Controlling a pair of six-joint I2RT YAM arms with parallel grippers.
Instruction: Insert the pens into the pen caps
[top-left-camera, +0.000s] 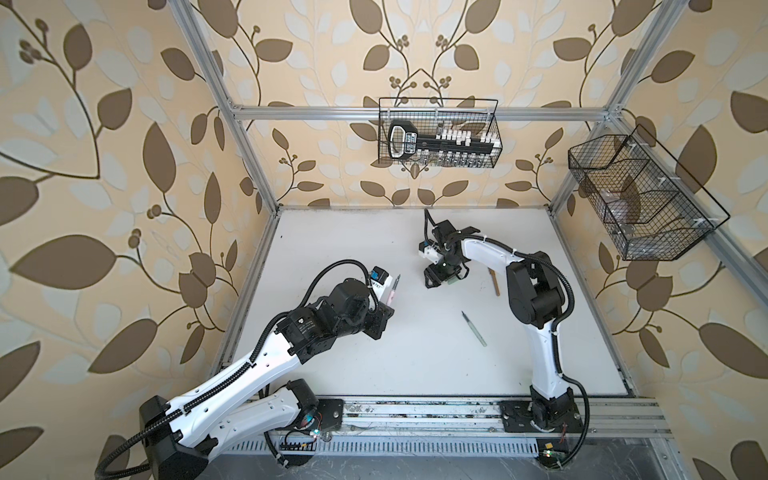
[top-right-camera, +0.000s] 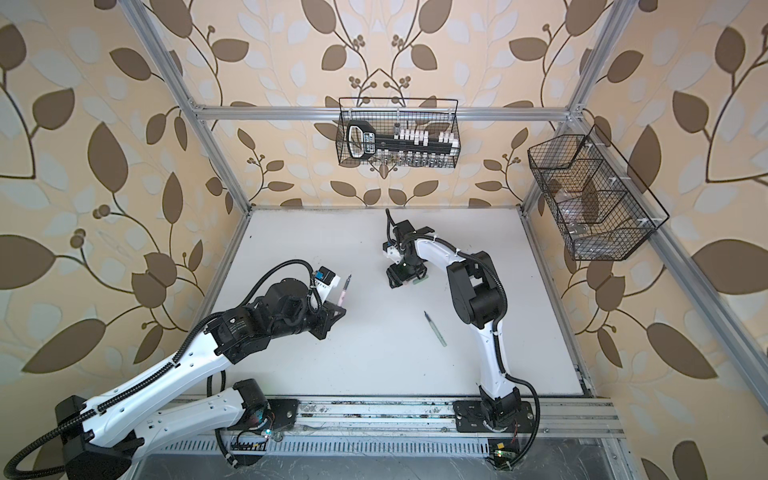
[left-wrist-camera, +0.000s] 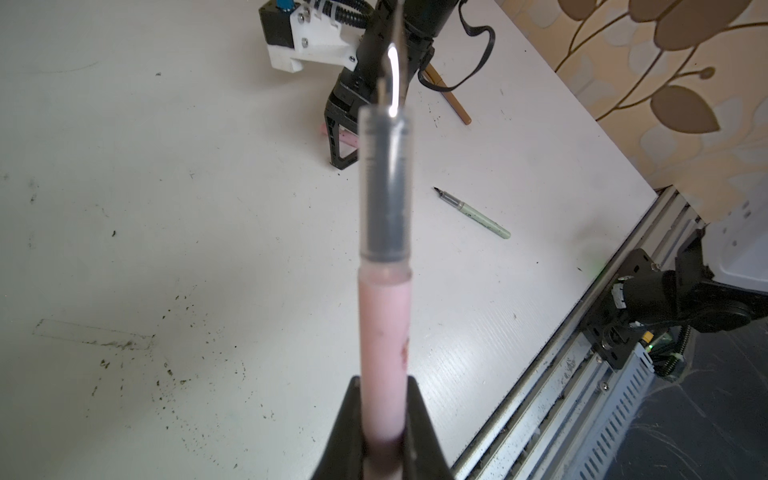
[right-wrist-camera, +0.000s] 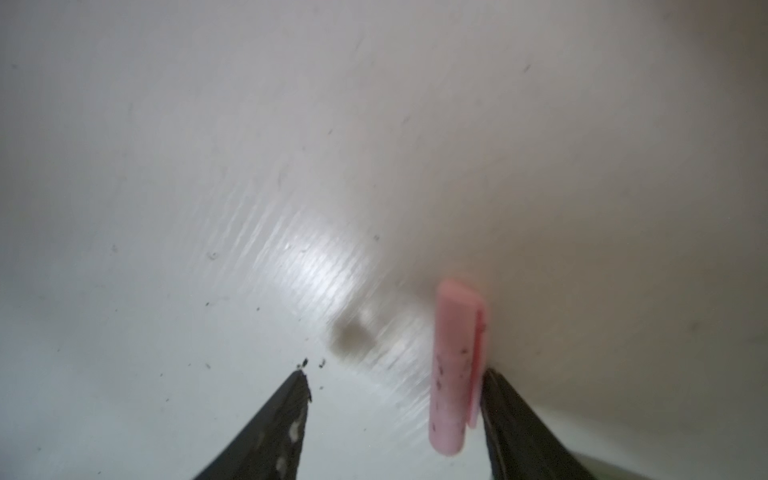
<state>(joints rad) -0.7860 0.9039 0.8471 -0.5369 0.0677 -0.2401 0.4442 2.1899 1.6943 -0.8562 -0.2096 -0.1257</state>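
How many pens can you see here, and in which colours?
Pink pen: 1, gripped in the left jaws
Green pen: 1, lying on the table
Brown pen: 1, lying on the table
Total: 3 pens

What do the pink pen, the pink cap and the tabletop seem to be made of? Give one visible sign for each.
Pink pen: probably plastic, matte pink barrel, clear glossy front section showing a dark core.
Pink cap: likely matte plastic, opaque, smudged.
Tabletop: maybe white laminate; faint grain, sheen.
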